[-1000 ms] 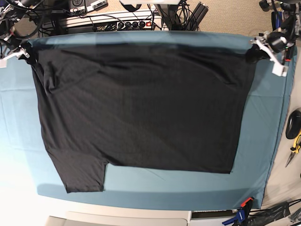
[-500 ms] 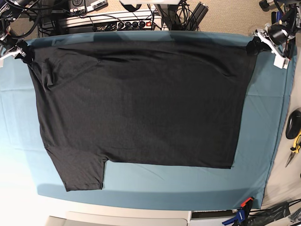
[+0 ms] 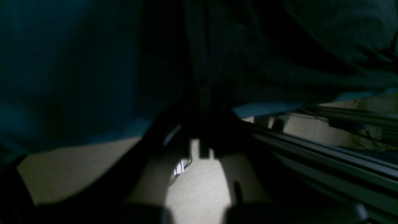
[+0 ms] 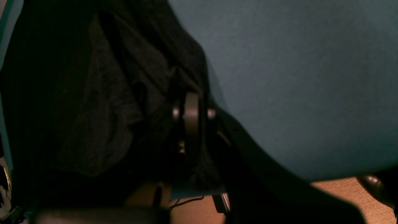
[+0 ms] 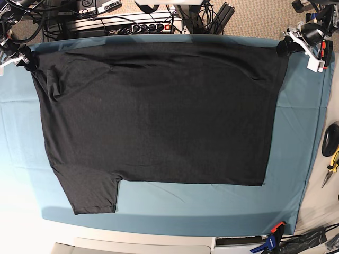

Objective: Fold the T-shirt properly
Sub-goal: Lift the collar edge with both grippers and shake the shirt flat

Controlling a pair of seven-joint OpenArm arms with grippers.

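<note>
T-shirt (image 5: 153, 111) flat; both grippers seemingly pinching far corners.

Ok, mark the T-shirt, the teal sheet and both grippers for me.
T-shirt (image 5: 153, 116): base view, middle of the flat body.
teal sheet (image 5: 212, 209): base view, bare strip below the hem.
left gripper (image 5: 288, 46): base view, at the shirt's far corner.
right gripper (image 5: 25, 61): base view, at the opposite far corner.

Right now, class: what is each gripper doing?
Left gripper: shut on the T-shirt, far corner.
Right gripper: shut on the T-shirt's other far corner.
</note>
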